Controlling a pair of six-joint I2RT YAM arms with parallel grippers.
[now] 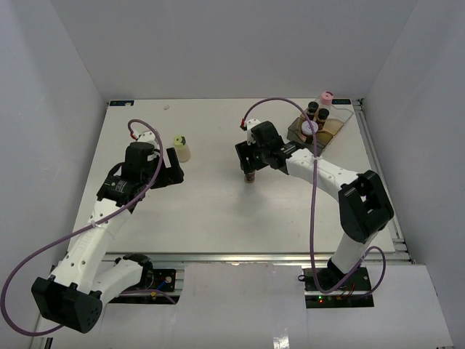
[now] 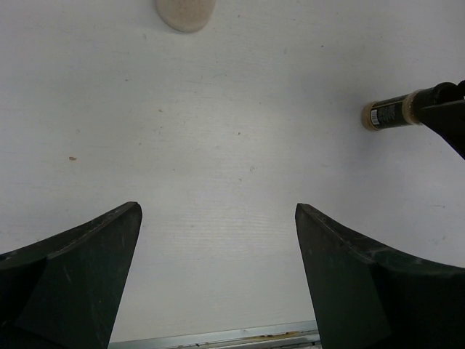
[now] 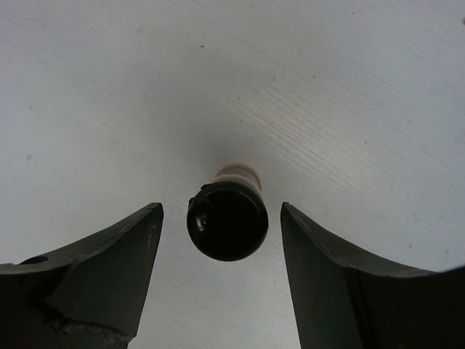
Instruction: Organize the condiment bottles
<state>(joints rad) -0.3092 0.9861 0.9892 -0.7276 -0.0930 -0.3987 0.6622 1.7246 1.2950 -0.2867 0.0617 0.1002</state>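
Observation:
A small dark bottle with a black cap (image 3: 227,218) stands upright in mid-table (image 1: 249,177). My right gripper (image 3: 220,206) is open and hangs over it (image 1: 249,167), one finger on each side, with gaps to the cap. The bottle also shows at the right of the left wrist view (image 2: 389,114). A cream bottle with a pale yellow cap (image 1: 181,148) stands at the left; its base shows in the left wrist view (image 2: 186,13). My left gripper (image 1: 175,166) is open and empty (image 2: 218,218) just beside it. Several more bottles stand in the tray, one pink-capped (image 1: 326,98).
The clear amber-tinted tray (image 1: 347,116) sits at the back right corner. White walls enclose the table on three sides. The table's metal front edge (image 2: 218,338) lies just below my left fingers. Purple cables loop over both arms.

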